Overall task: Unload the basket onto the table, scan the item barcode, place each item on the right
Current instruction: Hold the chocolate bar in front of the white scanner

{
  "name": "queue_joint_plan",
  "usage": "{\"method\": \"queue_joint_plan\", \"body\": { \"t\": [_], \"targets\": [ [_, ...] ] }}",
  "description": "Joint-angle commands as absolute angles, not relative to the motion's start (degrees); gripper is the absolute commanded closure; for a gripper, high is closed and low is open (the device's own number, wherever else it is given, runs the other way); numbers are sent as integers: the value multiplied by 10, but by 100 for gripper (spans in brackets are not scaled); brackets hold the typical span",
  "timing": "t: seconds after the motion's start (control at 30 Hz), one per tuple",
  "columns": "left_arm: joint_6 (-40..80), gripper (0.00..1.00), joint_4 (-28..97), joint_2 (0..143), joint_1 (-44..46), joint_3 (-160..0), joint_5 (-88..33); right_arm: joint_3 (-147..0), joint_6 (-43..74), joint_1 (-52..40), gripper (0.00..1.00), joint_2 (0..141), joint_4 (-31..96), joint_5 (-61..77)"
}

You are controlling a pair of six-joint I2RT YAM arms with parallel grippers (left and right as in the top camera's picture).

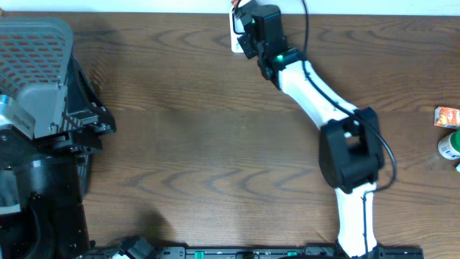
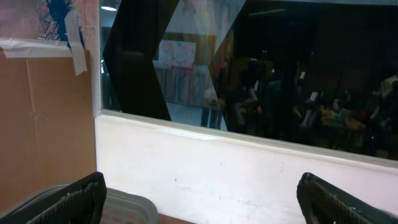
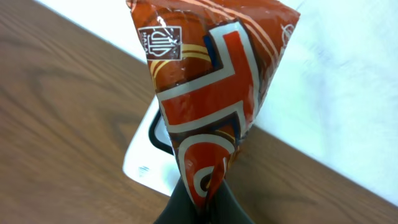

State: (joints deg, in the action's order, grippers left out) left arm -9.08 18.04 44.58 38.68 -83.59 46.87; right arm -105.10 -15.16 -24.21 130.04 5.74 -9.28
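Note:
My right gripper (image 3: 202,202) is shut on the bottom edge of a red snack packet (image 3: 211,93) with white and orange stripes, which stands up in front of the camera. Just behind it a white scanner (image 3: 144,163) with a dark window lies on the wooden table by the far edge. From overhead, the right gripper (image 1: 248,25) is at the top of the table, over the scanner (image 1: 236,42). No barcode shows on the packet's visible face. My left gripper (image 2: 202,198) is open and empty, facing a white wall and a dark window.
A grey mesh basket (image 1: 36,43) stands at the far left, its rim (image 2: 127,205) low in the left wrist view. A small orange box (image 1: 446,116) and a green and white bottle (image 1: 451,146) sit at the right edge.

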Motion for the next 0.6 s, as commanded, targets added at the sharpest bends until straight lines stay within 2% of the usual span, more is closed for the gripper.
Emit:
{"method": "queue_joint_plan", "body": {
  "t": [0.0, 0.1, 0.3, 0.57],
  "targets": [
    [-98, 2, 180, 445, 385, -835, 472, -1121, -176, -241, 99, 1357, 56, -124],
    [-98, 2, 180, 445, 385, -835, 472, -1209, -177, -241, 99, 1409, 77, -131],
    [-98, 2, 180, 445, 385, -835, 472, -1379, -179, -238, 99, 1493, 224, -151],
    [-98, 2, 180, 445, 385, -835, 472, -1405, -200, -237, 99, 1497, 352, -175]
  ]
}}
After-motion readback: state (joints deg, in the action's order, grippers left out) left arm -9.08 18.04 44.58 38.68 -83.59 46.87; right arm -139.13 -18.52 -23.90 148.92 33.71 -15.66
